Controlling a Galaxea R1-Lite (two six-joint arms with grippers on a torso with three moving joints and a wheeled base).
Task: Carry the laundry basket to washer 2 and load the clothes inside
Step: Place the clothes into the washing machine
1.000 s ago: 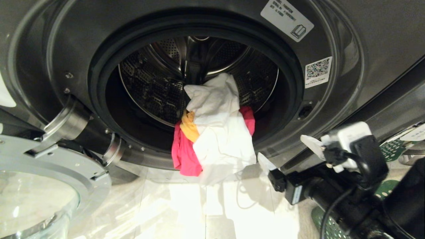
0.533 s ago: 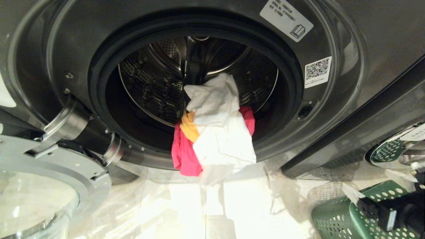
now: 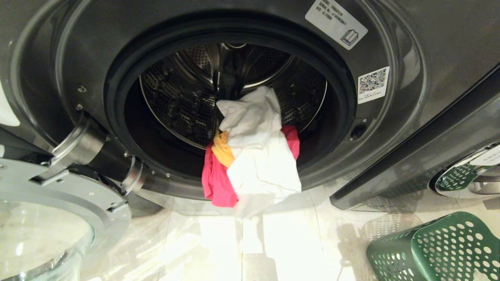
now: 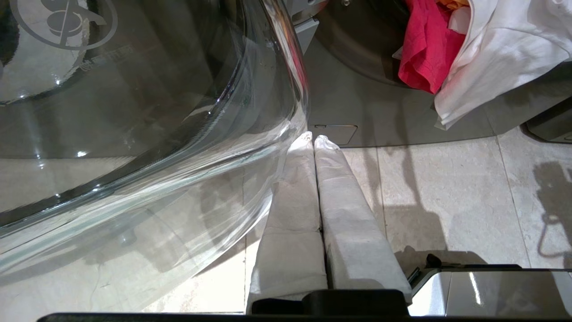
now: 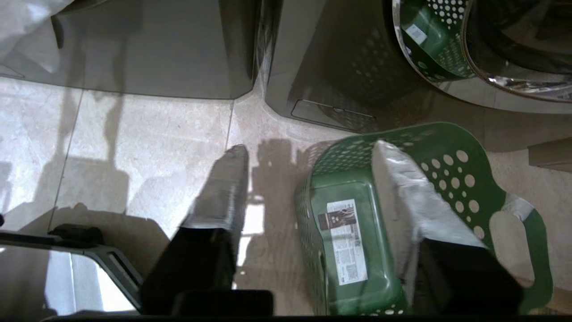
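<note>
The clothes (image 3: pixel 250 156) hang half out of the washer (image 3: pixel 390 128), draped over the bottom edge of its mouth. My left gripper (image 4: pixel 313 139) is pressed together, low beside the open glass door (image 4: pixel 134 112). My right gripper (image 5: pixel 308 150) hangs over the floor (image 5: pixel 134 147) with fingers apart, gripping nothing, above the empty basket (image 5: pixel 451 170)

Both grippers (image 4: pixel 313 139) (image 5: pixel 308 152) carry long jaws wrapped in white tape on black mounts
</note>
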